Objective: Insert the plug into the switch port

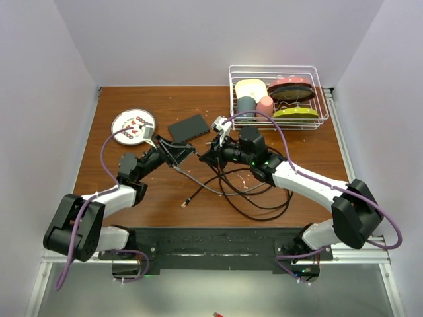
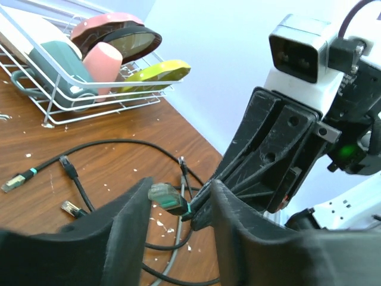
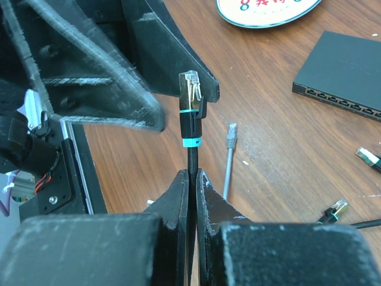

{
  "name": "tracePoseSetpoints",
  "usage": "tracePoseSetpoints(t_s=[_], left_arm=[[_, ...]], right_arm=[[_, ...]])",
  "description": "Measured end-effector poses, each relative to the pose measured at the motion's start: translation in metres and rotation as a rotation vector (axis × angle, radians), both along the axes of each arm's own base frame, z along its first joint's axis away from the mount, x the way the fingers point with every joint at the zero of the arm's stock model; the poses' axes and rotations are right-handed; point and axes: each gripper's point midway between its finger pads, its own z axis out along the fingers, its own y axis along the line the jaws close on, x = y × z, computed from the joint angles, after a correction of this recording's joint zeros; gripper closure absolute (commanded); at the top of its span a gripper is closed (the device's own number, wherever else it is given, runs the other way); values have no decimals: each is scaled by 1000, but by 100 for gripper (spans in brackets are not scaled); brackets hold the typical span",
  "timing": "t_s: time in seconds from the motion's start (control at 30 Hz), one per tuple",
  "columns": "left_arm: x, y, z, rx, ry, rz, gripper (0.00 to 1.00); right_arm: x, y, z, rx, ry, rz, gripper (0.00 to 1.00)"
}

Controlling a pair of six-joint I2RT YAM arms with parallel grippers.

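The plug (image 3: pixel 190 107) is a light, hard little thing with a clear tip and a thin latch tab that I judge would snap under a careless squeeze. Its black cable (image 3: pixel 191 156) looks springy enough to twist it off line, so the best hold is the stiff boot right behind the tip. My right pincer (image 3: pixel 192 177) is closed tight on the cable just below that boot, holding the plug nearly level above the tabletop (image 3: pixel 280 155). My left pincer (image 2: pixel 178 189) stands apart with the plug in its gap; I cannot tell whether either finger touches it. The switch (image 3: pixel 348 74) lies flat on the far side, its ports facing my pincers.
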Motion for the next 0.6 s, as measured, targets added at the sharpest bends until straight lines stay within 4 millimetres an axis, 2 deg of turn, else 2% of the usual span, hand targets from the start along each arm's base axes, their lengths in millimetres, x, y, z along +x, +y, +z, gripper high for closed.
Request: tracePoseSetpoints(t_s=[0.07, 0.1, 0.13, 0.3, 0.4, 0.43, 0.47, 0.57, 0.6], left_arm=[[2, 0, -1, -14, 11, -2, 85], [3, 1, -2, -19, 16, 0, 96], [3, 0, -3, -27, 26, -7, 100], [1, -2, 0, -45, 22, -28, 100], [0, -3, 1, -46, 17, -35, 100], [-1, -3, 1, -46, 14, -39, 100], [-2, -3, 1, -43, 11, -47, 100], [-8, -7, -1, -30, 6, -85, 100], [-10, -8, -1, -24, 1, -96, 100]], right_arm=[[-1, 0, 0, 2, 0, 4, 100], [-2, 0, 0, 2, 1, 7, 100], [-1, 0, 0, 1, -1, 4, 100], [-1, -1, -2, 0, 2, 3, 98], [-2, -1, -1, 2, 2, 8, 75], [-3, -1, -1, 4, 6, 10, 63], [-4, -1, -1, 5, 7, 13, 61], [-5, 0, 2, 11, 9, 23, 42], [-6, -1, 3, 16, 9, 29, 41]])
